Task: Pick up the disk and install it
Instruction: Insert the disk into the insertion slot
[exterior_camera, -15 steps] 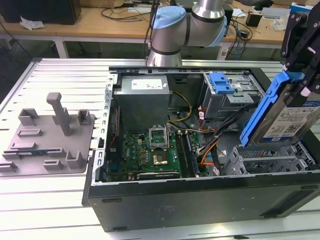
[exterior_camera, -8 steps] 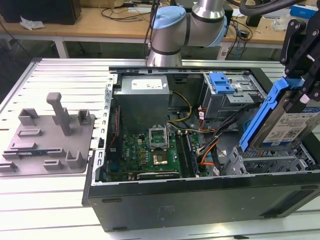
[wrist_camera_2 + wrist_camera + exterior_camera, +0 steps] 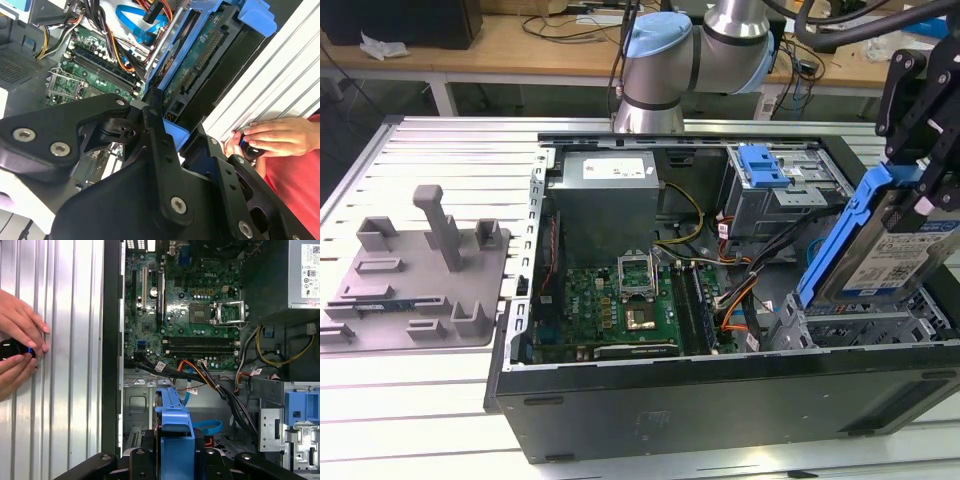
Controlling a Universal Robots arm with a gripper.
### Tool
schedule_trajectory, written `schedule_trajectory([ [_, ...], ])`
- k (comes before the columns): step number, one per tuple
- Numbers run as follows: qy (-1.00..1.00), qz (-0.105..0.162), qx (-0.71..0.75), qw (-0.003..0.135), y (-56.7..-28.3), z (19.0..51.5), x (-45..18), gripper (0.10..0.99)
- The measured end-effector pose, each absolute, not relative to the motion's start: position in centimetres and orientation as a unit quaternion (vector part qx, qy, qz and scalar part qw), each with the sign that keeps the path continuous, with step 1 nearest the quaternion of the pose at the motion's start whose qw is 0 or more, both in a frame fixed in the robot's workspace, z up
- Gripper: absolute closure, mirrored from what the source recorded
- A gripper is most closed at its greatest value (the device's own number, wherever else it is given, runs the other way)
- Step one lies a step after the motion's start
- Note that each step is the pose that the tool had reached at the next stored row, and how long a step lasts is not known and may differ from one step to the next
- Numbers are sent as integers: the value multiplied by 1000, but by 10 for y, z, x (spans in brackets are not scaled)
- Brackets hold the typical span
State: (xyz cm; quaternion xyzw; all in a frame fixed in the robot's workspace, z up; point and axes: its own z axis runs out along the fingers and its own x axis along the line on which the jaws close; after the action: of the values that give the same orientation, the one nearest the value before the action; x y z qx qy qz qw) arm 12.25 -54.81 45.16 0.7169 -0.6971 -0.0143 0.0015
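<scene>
Disk (image 3: 885, 250): hard drive in a blue bracket, held tilted off the table at 3 o'clock in the exterior view; lower end at the drive cage (image 3: 860, 325), not seated
Gripper (image 3: 918, 185): clenched on the disk's upper end
Risk: the tilted bracket may jam on the cage rails; cables (image 3: 740, 300) at the cage's 9 o'clock may snag; a person's hands (image 3: 20, 325) rest beside the computer case (image 3: 720, 400)
Surface: ribbed metal table (image 3: 420, 400); grey fixture plate (image 3: 415, 280) at 9 o'clock
Room: wooden workbench (image 3: 520, 45) at 12 o'clock

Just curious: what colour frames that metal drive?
A blue plastic bracket, clearest in the exterior view.
</scene>
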Motion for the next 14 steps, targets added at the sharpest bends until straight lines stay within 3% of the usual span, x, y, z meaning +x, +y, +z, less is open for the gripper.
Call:
schedule_trajectory([
  [14, -696, -14, 718, 2, -548, 436, 123, 722],
])
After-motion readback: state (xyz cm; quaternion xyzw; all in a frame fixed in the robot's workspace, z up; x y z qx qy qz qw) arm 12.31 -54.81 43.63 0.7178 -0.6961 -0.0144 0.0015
